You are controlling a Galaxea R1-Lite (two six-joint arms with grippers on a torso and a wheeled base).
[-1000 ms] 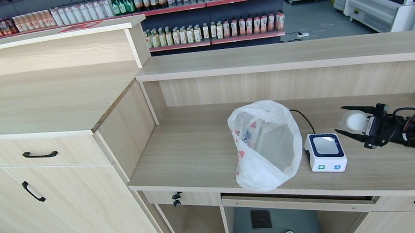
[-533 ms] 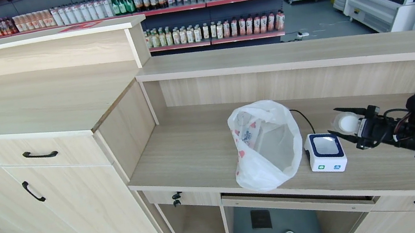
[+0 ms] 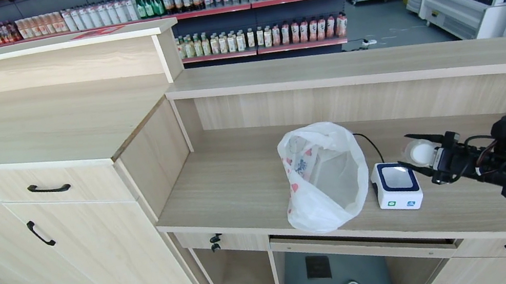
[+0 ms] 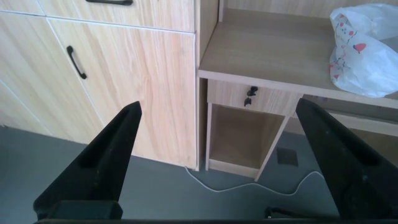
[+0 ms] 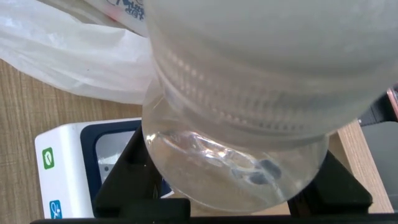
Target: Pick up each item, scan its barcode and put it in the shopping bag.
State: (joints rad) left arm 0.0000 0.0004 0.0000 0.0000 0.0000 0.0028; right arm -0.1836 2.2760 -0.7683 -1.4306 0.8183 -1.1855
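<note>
The right end effector (image 3: pixel 409 151) is clamped on a clear bottle (image 3: pixel 422 152), held just beside the scanner (image 3: pixel 395 183) on the bench (image 3: pixel 240 186), near the shopping bag (image 3: pixel 324 176). The left end effector (image 4: pixel 219 109) hangs with its fingers apart.

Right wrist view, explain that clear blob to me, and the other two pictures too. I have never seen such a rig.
This is a two-armed robot at a shop counter. The head view looks down from its head; each wrist view looks along one arm's fingers. The blob is a clear plastic container, held by the right gripper beside the white barcode scanner. The shopping bag lies open next to the scanner. The left gripper hangs open and empty in front of the cabinet.
</note>
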